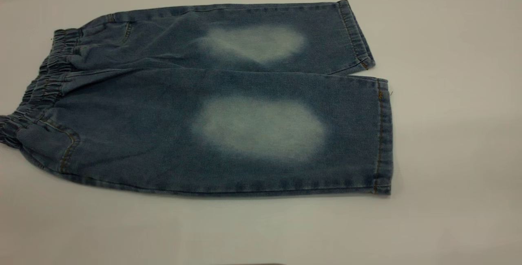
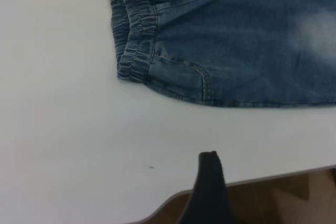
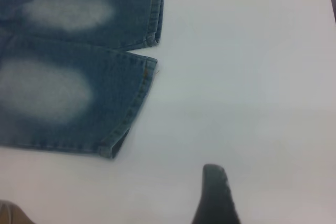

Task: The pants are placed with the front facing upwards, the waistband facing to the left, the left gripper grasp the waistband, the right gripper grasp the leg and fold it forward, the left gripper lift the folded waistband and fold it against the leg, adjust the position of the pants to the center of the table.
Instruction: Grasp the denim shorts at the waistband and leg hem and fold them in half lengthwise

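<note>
The pants (image 1: 212, 102) lie flat, front up, on the table (image 1: 448, 134), waistband (image 1: 40, 85) close to the left edge. Lots of bare tabletop past the hems and along the near side. Left gripper (image 2: 210, 182) and right gripper (image 3: 215, 192) hover near that side; can't tell how their jaws stand.

No text, label, brand, number or sign can be read in any view. The pants (image 1: 212, 98) show only plain denim with two pale faded patches and orange stitching, with no tag or print visible on them. The worktop (image 1: 448, 134) carries no markings that can be read either.
</note>
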